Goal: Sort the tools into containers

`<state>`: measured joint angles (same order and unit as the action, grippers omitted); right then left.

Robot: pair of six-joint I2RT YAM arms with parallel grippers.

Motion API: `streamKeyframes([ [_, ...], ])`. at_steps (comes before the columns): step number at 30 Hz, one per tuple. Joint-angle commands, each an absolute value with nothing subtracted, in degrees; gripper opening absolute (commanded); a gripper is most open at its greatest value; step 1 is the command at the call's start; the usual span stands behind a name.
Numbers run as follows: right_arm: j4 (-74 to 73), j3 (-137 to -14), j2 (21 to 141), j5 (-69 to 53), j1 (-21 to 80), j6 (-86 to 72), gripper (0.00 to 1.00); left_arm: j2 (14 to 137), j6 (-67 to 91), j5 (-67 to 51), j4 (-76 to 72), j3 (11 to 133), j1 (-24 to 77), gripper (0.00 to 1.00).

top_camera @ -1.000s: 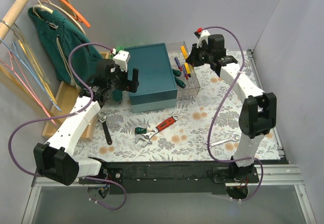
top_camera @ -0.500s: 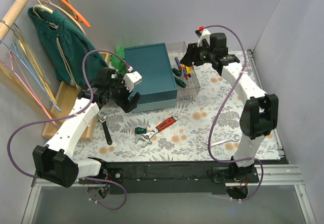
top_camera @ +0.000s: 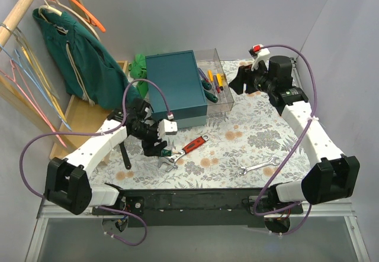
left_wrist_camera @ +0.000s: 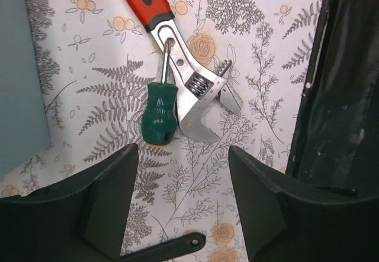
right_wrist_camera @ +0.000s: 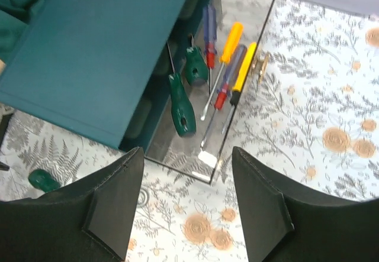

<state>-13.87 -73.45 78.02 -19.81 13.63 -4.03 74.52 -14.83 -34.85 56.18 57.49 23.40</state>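
My left gripper [top_camera: 159, 145] [left_wrist_camera: 182, 161] hangs open over the flowered table, with nothing between its fingers. Just beyond its tips lies a green-handled screwdriver [left_wrist_camera: 159, 117] [top_camera: 163, 152], its shaft poking through the red-handled adjustable wrench [left_wrist_camera: 188, 81] [top_camera: 192, 145]. A black wrench [top_camera: 124, 154] [left_wrist_camera: 166, 249] lies to the left. A silver spanner [top_camera: 259, 167] rests front right. My right gripper [top_camera: 238, 81] [right_wrist_camera: 186, 161] is open and empty, just right of the clear box [top_camera: 228, 99] [right_wrist_camera: 204, 155]. That box holds several screwdrivers [right_wrist_camera: 222, 67].
The big teal box [top_camera: 174, 87] [right_wrist_camera: 95, 55] stands against the clear box's left side. A green garment [top_camera: 77, 55] hangs on a rail at the left above a wooden rack [top_camera: 77, 120]. The table's black front edge [left_wrist_camera: 337, 96] runs close to the left gripper.
The left arm swung from beside the teal box down to the tools at the front, its jaws narrowing. The right gripper opened and drew back to the right from over the clear box.
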Motion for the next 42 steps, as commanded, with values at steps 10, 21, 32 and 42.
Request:
streamKeyframes([
  [10,-14.4,-68.0,71.5,-17.0,10.8,-1.9,0.7,77.7,-16.9,-26.5,38.7,47.8,28.5,0.59],
  [21,-13.4,-64.4,70.0,-18.8,8.7,-3.9,0.7,82.1,-16.7,-23.9,35.2,46.3,30.4,0.44],
  [32,-13.4,-64.4,70.2,-19.0,7.6,-4.3,0.69,83.9,-16.0,-24.0,38.2,47.8,31.0,0.21],
  [42,-13.6,-65.5,71.6,-18.1,7.3,-3.5,0.69,75.9,-19.0,-37.6,52.8,64.9,31.1,0.01],
])
